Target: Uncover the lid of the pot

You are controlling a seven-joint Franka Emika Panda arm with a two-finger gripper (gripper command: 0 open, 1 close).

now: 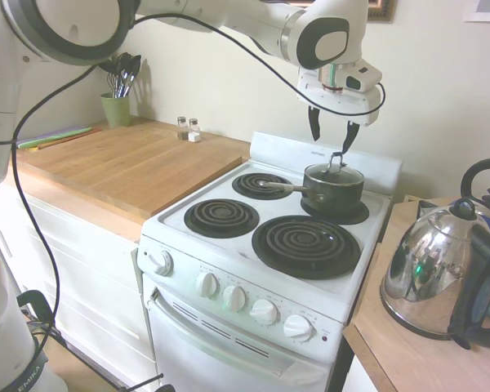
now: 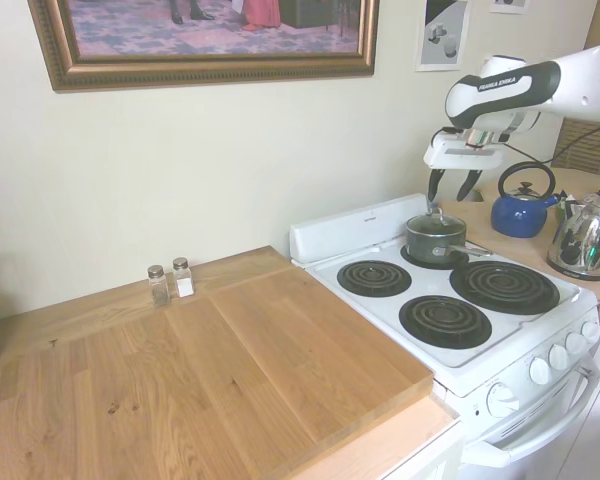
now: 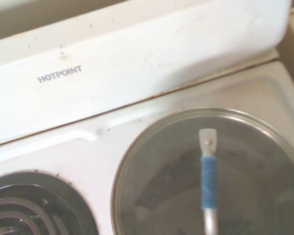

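First exterior view: the lid (image 1: 333,172) sits on the pot (image 1: 333,189), right of centre on the rear coil; the gripper (image 1: 332,137) hangs just above its knob, fingers apart. Nothing lifted.

Second exterior view: same, upper right of frame.

Wrist view: lid seated, lower right. Grasp and lift remain.

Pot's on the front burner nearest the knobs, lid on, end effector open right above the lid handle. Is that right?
Not quite. The pot sits on a back burner, next to the stove's rear panel, as the first exterior view shows. The rest holds: the lid is on, and the end effector hangs open just above the lid handle.
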